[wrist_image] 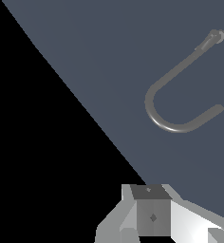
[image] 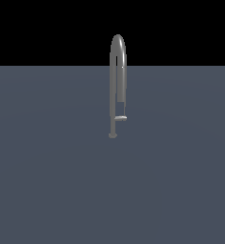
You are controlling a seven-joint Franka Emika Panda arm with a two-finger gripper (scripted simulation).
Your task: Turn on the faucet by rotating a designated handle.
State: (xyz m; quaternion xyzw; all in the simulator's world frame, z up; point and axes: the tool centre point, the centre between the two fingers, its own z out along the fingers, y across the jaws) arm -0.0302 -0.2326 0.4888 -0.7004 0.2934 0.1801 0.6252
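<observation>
Overhead, gripper [wrist_image: 173,235] well apart from faucet [wrist_image: 173,102] and handle [wrist_image: 205,43], fingertips cropped, opening indiscernible, nothing visibly held.

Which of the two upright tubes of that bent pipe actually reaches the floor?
On the faucet, the tube on the exterior view's left reaches the floor, ending in a round base; the other tube stops short, just above the small handle.

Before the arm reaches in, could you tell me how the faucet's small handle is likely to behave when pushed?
The handle is a short flat lever on the faucet stem, so it probably swings rather than bends. It looks smooth and metallic, so it may be slippery. The faucet stands on a small base flange; likely fixed, not apt to tip. The gripper is not touching it.
</observation>
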